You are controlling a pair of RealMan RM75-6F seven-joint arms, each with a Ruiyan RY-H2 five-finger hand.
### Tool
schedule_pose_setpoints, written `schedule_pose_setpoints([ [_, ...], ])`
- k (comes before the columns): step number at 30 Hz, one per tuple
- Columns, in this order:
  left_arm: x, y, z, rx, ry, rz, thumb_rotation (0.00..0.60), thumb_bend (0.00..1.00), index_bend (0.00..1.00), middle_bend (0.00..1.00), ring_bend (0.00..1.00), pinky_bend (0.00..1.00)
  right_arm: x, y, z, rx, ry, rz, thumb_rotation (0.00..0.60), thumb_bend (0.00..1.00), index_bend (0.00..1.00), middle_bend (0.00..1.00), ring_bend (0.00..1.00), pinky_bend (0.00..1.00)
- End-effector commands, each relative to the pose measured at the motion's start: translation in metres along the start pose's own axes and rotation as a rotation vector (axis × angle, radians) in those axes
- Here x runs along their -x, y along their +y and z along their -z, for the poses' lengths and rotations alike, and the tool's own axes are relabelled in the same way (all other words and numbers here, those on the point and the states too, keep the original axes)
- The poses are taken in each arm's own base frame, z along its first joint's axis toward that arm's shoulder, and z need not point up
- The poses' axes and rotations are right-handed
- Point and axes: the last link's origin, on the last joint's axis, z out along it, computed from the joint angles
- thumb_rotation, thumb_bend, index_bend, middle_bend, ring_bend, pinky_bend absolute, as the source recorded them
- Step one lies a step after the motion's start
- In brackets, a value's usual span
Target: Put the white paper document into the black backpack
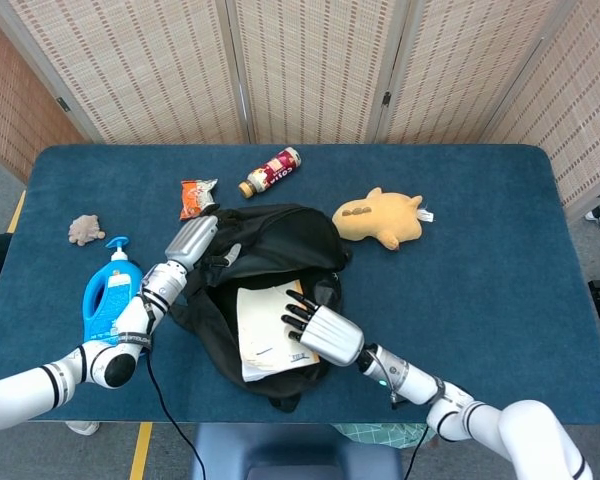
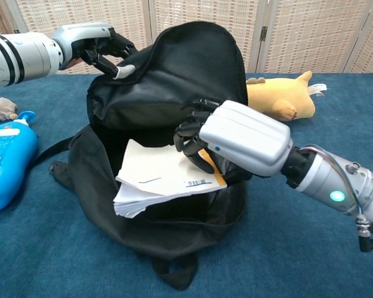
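Observation:
The black backpack (image 1: 280, 245) (image 2: 174, 81) lies near the table's front edge with its mouth open. My left hand (image 1: 192, 241) (image 2: 93, 45) grips the top flap and holds it up. The white paper document (image 1: 265, 320) (image 2: 155, 177), a thick stack with an orange back sheet, lies partly inside the opening, its near corner sticking out. My right hand (image 1: 320, 330) (image 2: 236, 136) holds the document by its right end, fingers on top of the sheet inside the bag's mouth.
A blue detergent bottle (image 1: 108, 300) (image 2: 6, 158) lies left of the bag. A yellow plush toy (image 1: 380, 218) (image 2: 283, 96) sits to its right. A snack packet (image 1: 197, 195), a drink bottle (image 1: 270, 172) and a small beige plush (image 1: 83, 230) lie behind on the blue table (image 1: 480, 250).

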Motion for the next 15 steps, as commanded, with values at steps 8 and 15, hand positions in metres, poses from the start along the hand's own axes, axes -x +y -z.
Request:
schedule_pose_setpoints([
  [8, -0.002, -0.001, -0.001, -0.011, -0.003, -0.008, 0.6, 0.57, 0.57, 0.27, 0.2, 0.0, 0.021, 0.003, -0.034, 0.01, -0.043, 0.106, 0.6, 0.46, 0.77, 0.42, 0.29, 0.15],
  [15, -0.003, -0.002, -0.001, -0.013, -0.002, -0.01, 0.6, 0.57, 0.57, 0.27, 0.2, 0.0, 0.028, 0.008, -0.051, 0.023, -0.076, 0.187, 0.6, 0.46, 0.77, 0.42, 0.3, 0.15],
])
